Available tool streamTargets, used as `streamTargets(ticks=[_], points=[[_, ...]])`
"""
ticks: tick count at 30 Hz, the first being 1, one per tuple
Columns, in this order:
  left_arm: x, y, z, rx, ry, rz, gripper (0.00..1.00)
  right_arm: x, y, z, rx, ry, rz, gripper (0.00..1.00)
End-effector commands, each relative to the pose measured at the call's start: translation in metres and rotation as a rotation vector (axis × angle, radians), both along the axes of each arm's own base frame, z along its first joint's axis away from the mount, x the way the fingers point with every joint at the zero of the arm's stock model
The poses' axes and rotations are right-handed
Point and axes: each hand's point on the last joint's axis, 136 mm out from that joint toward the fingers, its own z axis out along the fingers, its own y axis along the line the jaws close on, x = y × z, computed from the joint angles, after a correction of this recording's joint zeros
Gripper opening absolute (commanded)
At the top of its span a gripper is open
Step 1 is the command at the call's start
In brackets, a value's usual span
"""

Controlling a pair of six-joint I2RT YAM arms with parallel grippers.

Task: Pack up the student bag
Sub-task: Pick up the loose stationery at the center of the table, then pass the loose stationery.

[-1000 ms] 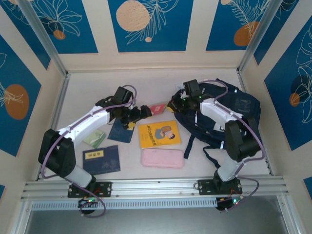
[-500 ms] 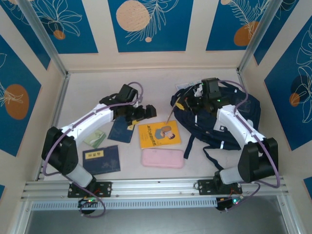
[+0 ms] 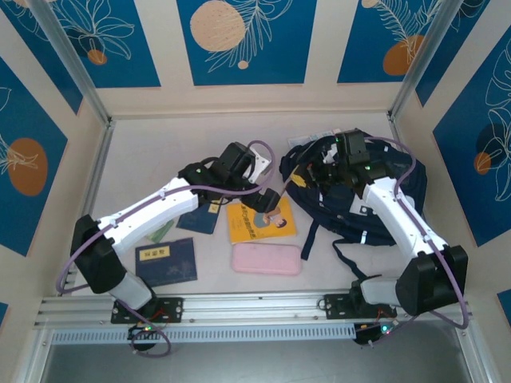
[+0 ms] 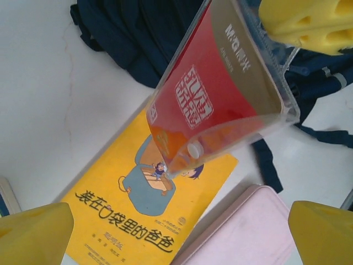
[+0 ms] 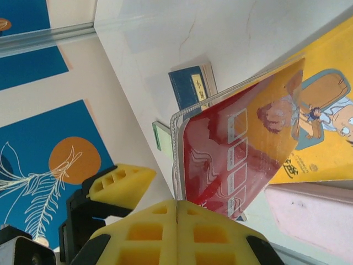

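The student bag (image 3: 387,199), a dark navy backpack, lies at the right of the table and also appears in the left wrist view (image 4: 138,38). My right gripper (image 3: 305,179) (image 5: 176,203) is shut on the edge of a clear pouch with a red card inside (image 3: 276,199) (image 5: 231,149) (image 4: 220,94). The pouch hangs tilted above the yellow picture book (image 3: 251,225) (image 4: 149,210). My left gripper (image 3: 266,194) (image 4: 179,237) is open right beside the pouch, with nothing between its fingers. One of its yellow fingers (image 5: 118,185) shows in the right wrist view.
A pink case (image 3: 266,259) (image 4: 248,232) lies in front of the yellow book. Two navy booklets (image 3: 166,261) (image 3: 198,217) and a green item (image 3: 160,231) lie at the left. Walls close in the table on three sides.
My left arm has swung right, its open gripper now over the yellow book beside the pouch. The right gripper has lifted and tilted the pouch while staying shut on it.
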Motion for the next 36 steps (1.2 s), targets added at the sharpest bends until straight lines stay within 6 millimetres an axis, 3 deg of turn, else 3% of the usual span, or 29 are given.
streamTargets(ticks=[1, 10, 19, 24, 29, 35, 36], points=[[0.005, -0.016, 0.011, 0.025, -0.085, -0.078, 1.00, -0.014, 0.010, 0.015, 0.045, 0.023, 0.030, 0.00], [-0.003, -0.044, 0.007, 0.053, -0.066, -0.154, 0.94, -0.024, 0.019, 0.024, 0.085, 0.031, 0.014, 0.00], [-0.003, -0.049, 0.007, 0.046, -0.049, -0.159, 0.35, -0.036, 0.023, 0.031, 0.121, 0.036, 0.001, 0.00], [-0.008, -0.050, 0.014, 0.014, -0.048, -0.176, 0.24, -0.041, 0.023, 0.026, 0.133, 0.042, -0.011, 0.00], [-0.018, -0.053, 0.022, -0.034, -0.027, -0.210, 0.01, -0.042, 0.019, 0.029, 0.118, 0.016, -0.024, 0.00], [-0.024, -0.050, 0.022, -0.055, 0.001, -0.201, 0.00, -0.043, 0.016, 0.034, 0.104, -0.020, -0.013, 0.00], [-0.023, -0.049, 0.022, -0.055, 0.002, -0.190, 0.00, -0.043, 0.014, 0.035, 0.089, -0.032, -0.012, 0.05]])
